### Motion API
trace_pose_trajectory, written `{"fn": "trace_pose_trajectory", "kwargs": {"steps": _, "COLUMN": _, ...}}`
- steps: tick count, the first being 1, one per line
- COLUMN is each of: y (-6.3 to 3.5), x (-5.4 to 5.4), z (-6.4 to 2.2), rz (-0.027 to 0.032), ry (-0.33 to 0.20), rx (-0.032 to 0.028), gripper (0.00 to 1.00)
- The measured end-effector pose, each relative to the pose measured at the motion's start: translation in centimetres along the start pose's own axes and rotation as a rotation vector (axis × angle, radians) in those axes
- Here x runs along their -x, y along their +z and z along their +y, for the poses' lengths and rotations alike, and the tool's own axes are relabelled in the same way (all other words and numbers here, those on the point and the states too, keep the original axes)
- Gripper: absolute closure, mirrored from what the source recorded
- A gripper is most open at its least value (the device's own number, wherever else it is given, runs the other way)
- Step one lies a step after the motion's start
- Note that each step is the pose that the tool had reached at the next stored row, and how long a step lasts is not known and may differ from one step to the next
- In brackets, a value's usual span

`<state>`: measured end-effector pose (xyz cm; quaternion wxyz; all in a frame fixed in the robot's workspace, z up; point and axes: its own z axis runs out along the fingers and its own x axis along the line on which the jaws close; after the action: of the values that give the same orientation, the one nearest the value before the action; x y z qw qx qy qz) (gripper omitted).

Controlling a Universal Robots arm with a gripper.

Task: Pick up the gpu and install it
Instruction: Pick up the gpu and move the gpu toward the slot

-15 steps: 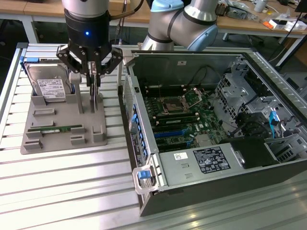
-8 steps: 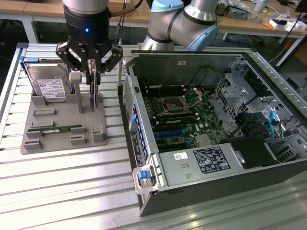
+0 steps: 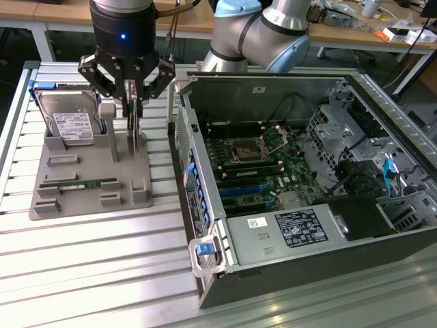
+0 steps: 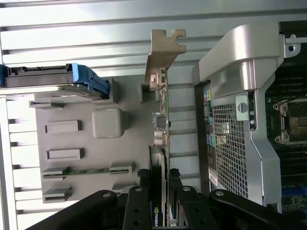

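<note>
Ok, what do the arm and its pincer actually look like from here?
The arm is silver-grey tubing with rounded joints and a light blue cap. At its end is a black cylinder with a small blue light. The pincer is black, built of jointed links with bolt holes, tapering to two slim fingers. A dark cable runs beside the cylinder.

Ext view: you've got bright, even overhead light, w/ white glare streaks along the table slats [image 3: 102,273]. The pc case [image 3: 225,96] reads dimmer inside, soft shadows only. Wrist view: your slats blow out to near white; bracket on the gpu [image 4: 162,52] catches warm light.
</note>
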<state>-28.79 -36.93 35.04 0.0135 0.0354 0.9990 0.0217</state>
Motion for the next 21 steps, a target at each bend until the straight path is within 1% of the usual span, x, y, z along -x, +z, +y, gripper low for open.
{"fn": "trace_pose_trajectory", "kwargs": {"steps": 5, "y": -0.79, "x": 0.0, "z": 0.03, "rz": 0.0, "ry": 0.0, "rx": 0.0, "gripper": 0.73}}
{"fn": "trace_pose_trajectory", "kwargs": {"steps": 21, "y": -2.47, "x": 0.1, "z": 0.11, "rz": 0.0, "ry": 0.0, "rx": 0.0002, "gripper": 0.73}}
